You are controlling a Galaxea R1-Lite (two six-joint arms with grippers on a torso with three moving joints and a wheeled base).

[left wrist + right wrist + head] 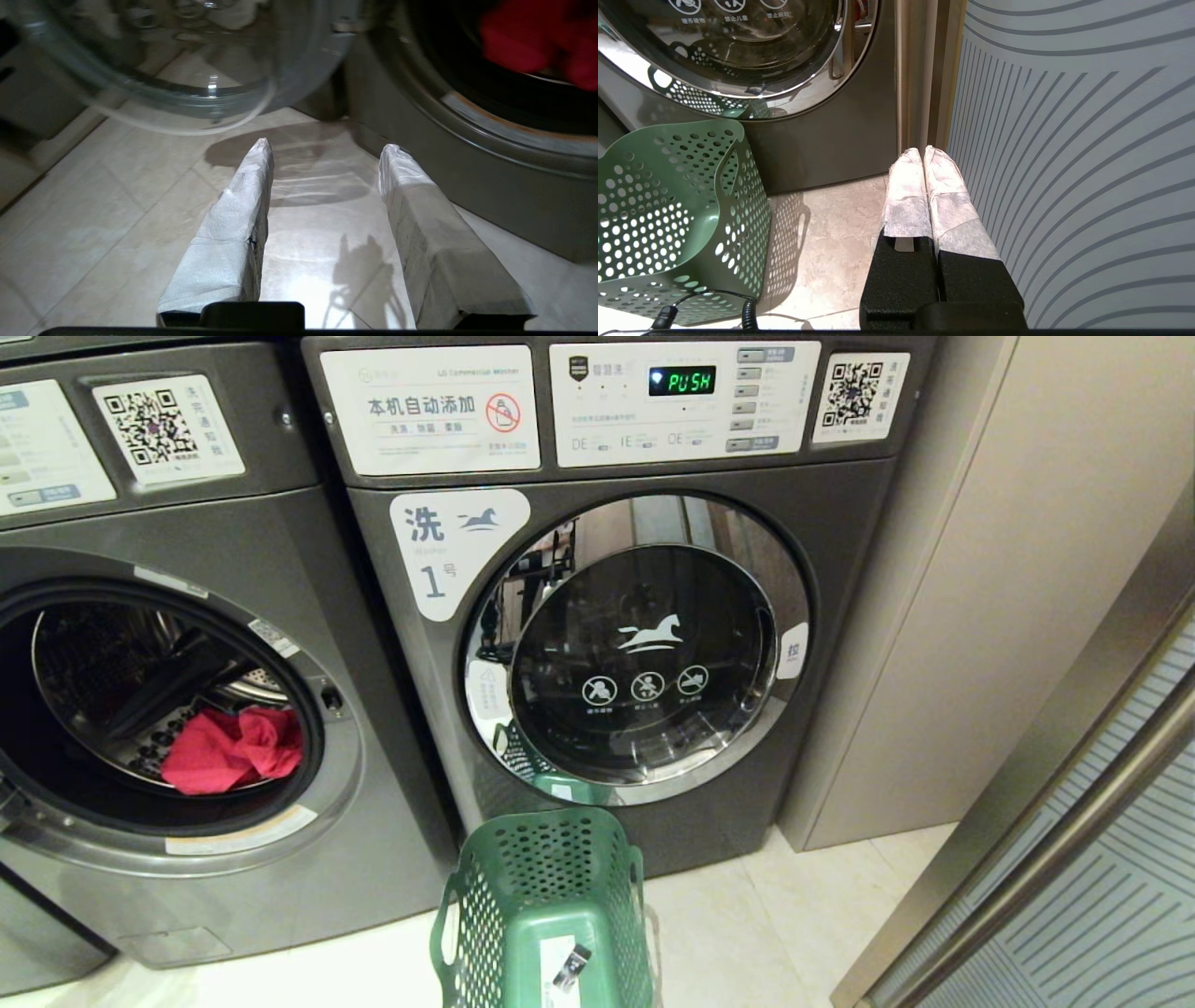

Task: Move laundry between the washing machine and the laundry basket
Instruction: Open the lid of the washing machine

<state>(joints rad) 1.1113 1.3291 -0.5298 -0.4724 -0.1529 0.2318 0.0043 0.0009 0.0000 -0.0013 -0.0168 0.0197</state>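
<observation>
Laundry [233, 751]: red, seemingly crumpled, in drum [93, 653] | left claw [327, 145] released | right claw [923, 151] clenched

The left gripper [325, 148] is hanging low, its two white-wrapped fingers [238, 210] standing apart with nothing between them. The right gripper [923, 154] is also sitting low, its wrapped fingers [908, 191] pressing together, empty. Neither arm is showing in the head view.
</observation>
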